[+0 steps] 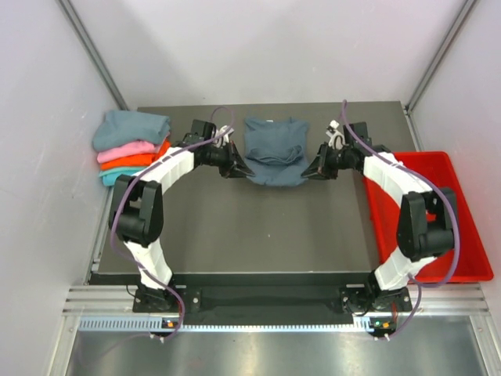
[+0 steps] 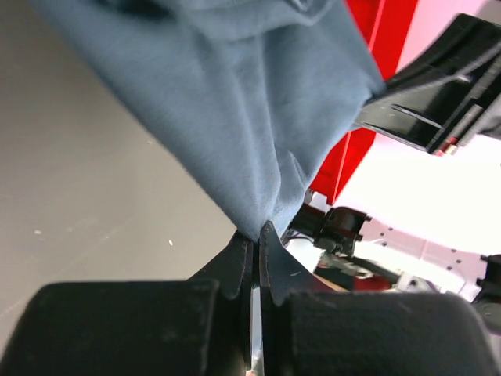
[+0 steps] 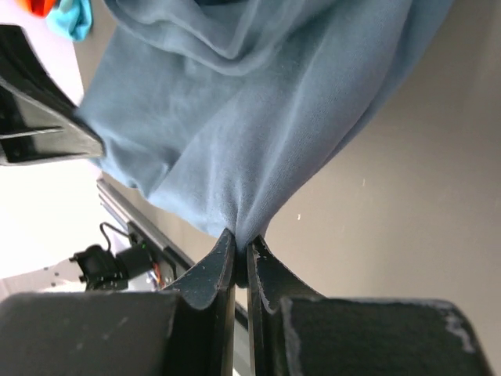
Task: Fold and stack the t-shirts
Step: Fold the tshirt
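A slate blue-grey t-shirt [image 1: 274, 150] lies partly folded at the back middle of the dark table. My left gripper [image 1: 237, 168] is shut on its near left corner; in the left wrist view the cloth [image 2: 235, 102] bunches into the closed tips of that gripper [image 2: 255, 232]. On the shirt's near right corner my right gripper [image 1: 311, 171] is shut too, and in the right wrist view the fabric [image 3: 258, 117] runs down into its pinched tips [image 3: 241, 239]. A stack of folded t-shirts [image 1: 131, 146] sits at the back left: teal on top, then pink, orange and turquoise.
A red plastic tray [image 1: 462, 235] stands along the table's right side, beside the right arm. White enclosure walls close in the back and both sides. The dark table top [image 1: 258, 227] stretches between the arms toward the near edge.
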### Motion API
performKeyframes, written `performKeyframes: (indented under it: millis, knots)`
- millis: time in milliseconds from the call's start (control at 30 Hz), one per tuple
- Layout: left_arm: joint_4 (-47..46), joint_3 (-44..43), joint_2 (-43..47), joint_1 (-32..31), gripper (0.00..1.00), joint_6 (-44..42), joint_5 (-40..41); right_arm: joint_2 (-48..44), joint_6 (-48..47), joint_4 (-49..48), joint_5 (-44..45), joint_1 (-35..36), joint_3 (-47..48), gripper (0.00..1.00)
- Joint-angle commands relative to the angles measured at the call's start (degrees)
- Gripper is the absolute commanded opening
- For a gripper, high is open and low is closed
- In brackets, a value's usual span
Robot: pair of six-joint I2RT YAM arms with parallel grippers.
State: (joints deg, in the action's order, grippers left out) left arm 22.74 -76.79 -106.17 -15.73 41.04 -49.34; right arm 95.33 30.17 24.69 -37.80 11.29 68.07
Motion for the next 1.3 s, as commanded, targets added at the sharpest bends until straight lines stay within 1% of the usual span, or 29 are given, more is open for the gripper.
performKeyframes:
  millis: [0, 200, 467, 633, 733, 967, 1100, 1267]
  knots:
    - [0.54, 1.38, 5.44, -1.41, 0.00, -2.89, 0.65, -5.84, -1.52, 2.47, -0.96, -1.18, -3.11, 0.00]
    - [3.53, 2.00, 10.44, -2.73, 0.00, -5.70, 2.67, -11.56, -2.22, 4.14, -0.61, -2.06, -5.05, 0.00]
    - [5.29, 10.43, 15.63, -2.64, 0.00, -6.50, 3.73, -14.38, -1.17, 2.12, -0.17, -2.24, -11.91, 0.00]
    - [5.56, 9.83, 15.91, -2.29, 0.00, -7.28, 4.87, -13.86, -1.52, 2.21, -0.17, -2.24, -9.37, 0.00]
    - [5.03, 6.32, 13.28, -1.77, 0.00, -8.16, 5.66, -12.10, -1.43, 1.51, -0.17, -2.32, -6.12, 0.00]
    - [7.40, -9.75, 5.29, -0.80, 0.00, -11.94, 7.94, -5.17, -1.70, 0.10, 0.36, -2.67, 5.11, 0.00]
    - [8.02, -15.82, 0.97, -0.36, 0.00, -13.87, 8.65, -0.33, -1.87, -1.48, 0.71, -3.29, 10.83, 0.00]
    - [8.11, -20.58, -4.74, 0.17, 0.00, -15.19, 9.61, 7.48, -2.14, -2.71, 1.15, -3.82, 17.17, 0.00]
